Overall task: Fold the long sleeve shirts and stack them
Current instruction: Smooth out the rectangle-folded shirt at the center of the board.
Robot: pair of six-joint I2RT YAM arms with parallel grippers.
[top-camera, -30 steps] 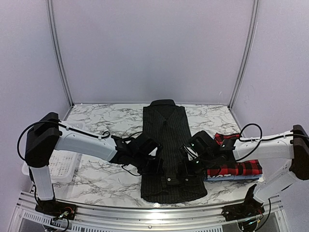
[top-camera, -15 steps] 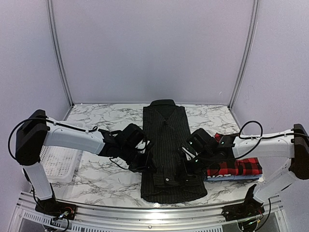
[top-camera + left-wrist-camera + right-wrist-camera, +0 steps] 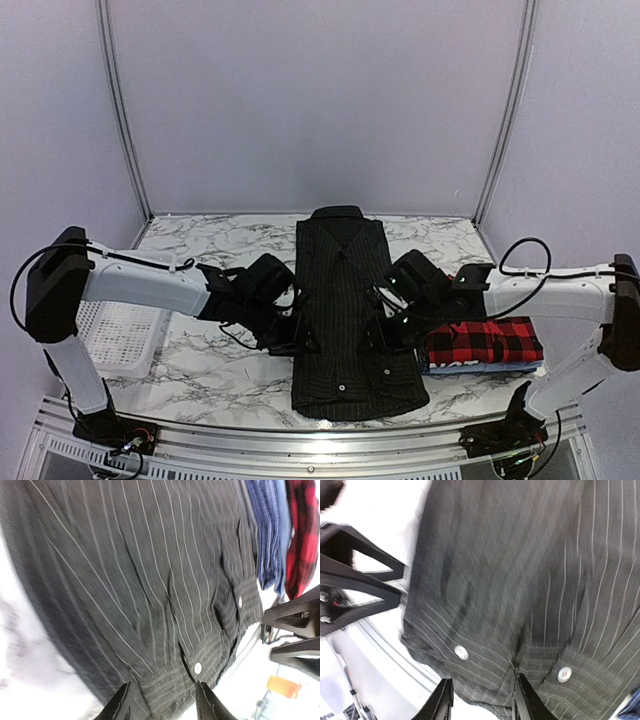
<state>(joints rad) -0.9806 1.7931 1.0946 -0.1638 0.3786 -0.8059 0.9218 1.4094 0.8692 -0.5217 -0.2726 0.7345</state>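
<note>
- The black pinstriped shirt (image 3: 345, 310) lies flat in the middle of the bench (image 3: 205, 375). Its collar points to the far edge and its hem reaches close to the near edge.
- Its sides and sleeves are already turned in, so it forms one long, narrow panel. Both wrist views show buttoned cuffs lying on the cloth at the near end.
- By the right edge, toward the near right corner, the red-and-black plaid shirt (image 3: 490, 342) sits folded on top of the blue shirt (image 3: 470, 368). Only a thin blue edge shows beneath it.
- So two shirts look finished and stacked. The black one seems about halfway folded: it needs shortening hem to collar, then a move onto the pile.
- The left tool (image 3: 298, 335) hangs at the panel's left border, fingers partly open with nothing between them.
- The right tool (image 3: 385, 335) sits at the right border, also partly open and empty, just beside the plaid pile.
- Both tools are level with the lower half of the shirt, lifting away after letting go of the sleeves.
- A white mesh basket (image 3: 120, 338) stands at the left edge, well apart from the shirts.
</note>
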